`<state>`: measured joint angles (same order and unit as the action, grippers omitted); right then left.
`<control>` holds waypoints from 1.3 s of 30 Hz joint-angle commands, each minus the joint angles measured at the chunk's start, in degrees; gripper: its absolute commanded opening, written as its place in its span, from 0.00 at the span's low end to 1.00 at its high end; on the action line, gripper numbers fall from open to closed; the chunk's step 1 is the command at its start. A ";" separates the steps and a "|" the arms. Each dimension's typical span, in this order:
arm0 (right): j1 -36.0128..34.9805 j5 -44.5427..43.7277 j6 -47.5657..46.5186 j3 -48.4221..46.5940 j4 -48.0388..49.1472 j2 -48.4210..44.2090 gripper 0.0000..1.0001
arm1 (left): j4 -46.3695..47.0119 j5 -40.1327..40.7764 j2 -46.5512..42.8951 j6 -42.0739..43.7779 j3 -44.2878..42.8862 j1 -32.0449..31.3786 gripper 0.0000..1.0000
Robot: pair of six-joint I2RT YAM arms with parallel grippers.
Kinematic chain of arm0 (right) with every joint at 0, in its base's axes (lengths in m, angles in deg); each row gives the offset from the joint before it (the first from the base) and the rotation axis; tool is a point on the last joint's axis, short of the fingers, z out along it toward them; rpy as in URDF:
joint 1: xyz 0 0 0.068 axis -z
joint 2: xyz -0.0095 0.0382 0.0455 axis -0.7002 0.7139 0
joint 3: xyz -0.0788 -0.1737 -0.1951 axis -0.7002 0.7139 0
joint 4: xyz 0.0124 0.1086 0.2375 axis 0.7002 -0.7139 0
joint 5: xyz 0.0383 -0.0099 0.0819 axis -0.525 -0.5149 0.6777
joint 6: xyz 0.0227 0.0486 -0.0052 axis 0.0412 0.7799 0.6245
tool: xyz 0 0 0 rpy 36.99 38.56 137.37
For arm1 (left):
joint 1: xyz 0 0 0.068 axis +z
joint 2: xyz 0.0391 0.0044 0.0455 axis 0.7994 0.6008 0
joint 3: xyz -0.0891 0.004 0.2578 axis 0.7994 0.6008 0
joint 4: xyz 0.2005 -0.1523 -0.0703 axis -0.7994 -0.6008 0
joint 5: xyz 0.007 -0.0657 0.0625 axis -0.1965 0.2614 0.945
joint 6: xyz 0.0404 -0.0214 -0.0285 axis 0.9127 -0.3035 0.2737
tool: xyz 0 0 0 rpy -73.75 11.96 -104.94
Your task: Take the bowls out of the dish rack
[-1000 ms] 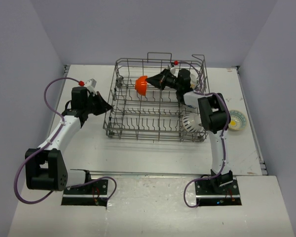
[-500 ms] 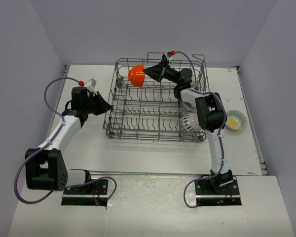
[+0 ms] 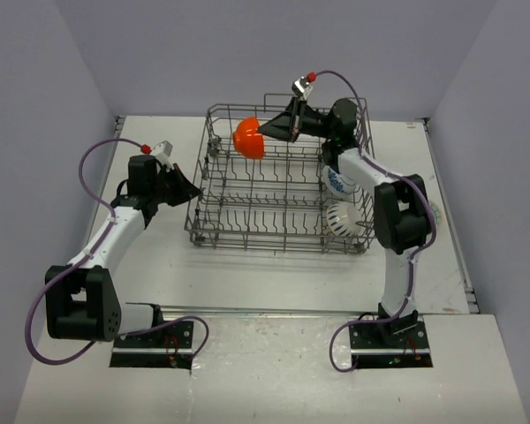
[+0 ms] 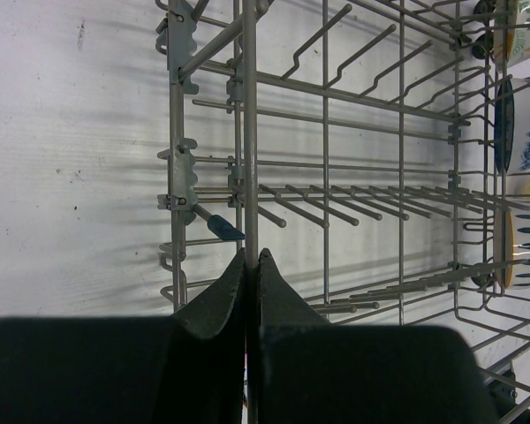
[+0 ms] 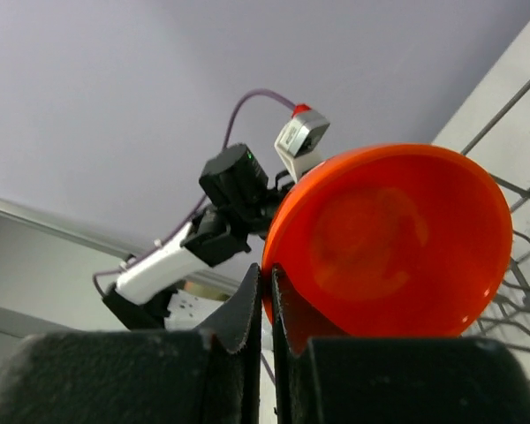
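Right gripper [image 5: 267,272] pinches orange bowl [image 5: 389,238] by rim; bowl sits just past fingertips, raised above rack [image 3: 274,231], likely for carrying out; left gripper [image 4: 252,258] clamps rack's edge wire between its tips, probably steadying it; white bowls [image 3: 343,219] inside, far from both.

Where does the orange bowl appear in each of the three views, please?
Top external: orange bowl at upper centre, over the far-left part of the dish rack, held by the right gripper.
Left wrist: not in it.
Right wrist: large at centre-right, its rim pinched between the fingers.
Shared landmark: the dish rack's grey wires, visible in all three.
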<state>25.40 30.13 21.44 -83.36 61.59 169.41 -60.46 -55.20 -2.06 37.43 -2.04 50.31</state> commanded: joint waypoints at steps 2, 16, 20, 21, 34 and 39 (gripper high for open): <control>0.15 2.60 -19.10 -2.89 -20.86 -8.30 0.00 | -1.83 1.45 0.67 0.76 -0.23 -0.22 0.00; 1.91 -27.18 -57.52 -7.38 -69.13 -23.86 0.00 | -1.30 1.19 0.59 0.32 0.47 -0.22 0.00; 2.70 -31.04 -59.37 -7.03 -71.07 -28.08 0.00 | -1.30 1.19 0.67 0.40 0.12 -0.22 0.00; 2.70 -32.10 -59.72 -7.03 -71.60 -30.00 0.00 | -1.39 1.10 0.67 0.40 0.03 -0.22 0.00; 5.59 -76.21 -69.04 -1.76 -84.88 -44.07 0.00 | -1.39 0.84 0.76 0.40 -0.05 -0.22 0.00; 8.84 -88.51 -70.53 4.56 -87.42 -46.19 0.00 | -1.48 0.93 0.94 0.67 0.12 -0.31 0.00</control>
<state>32.59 -44.79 -46.23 -81.48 -23.61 124.04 -60.44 -55.24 -2.06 37.41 -2.04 50.29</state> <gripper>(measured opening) 0.018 0.017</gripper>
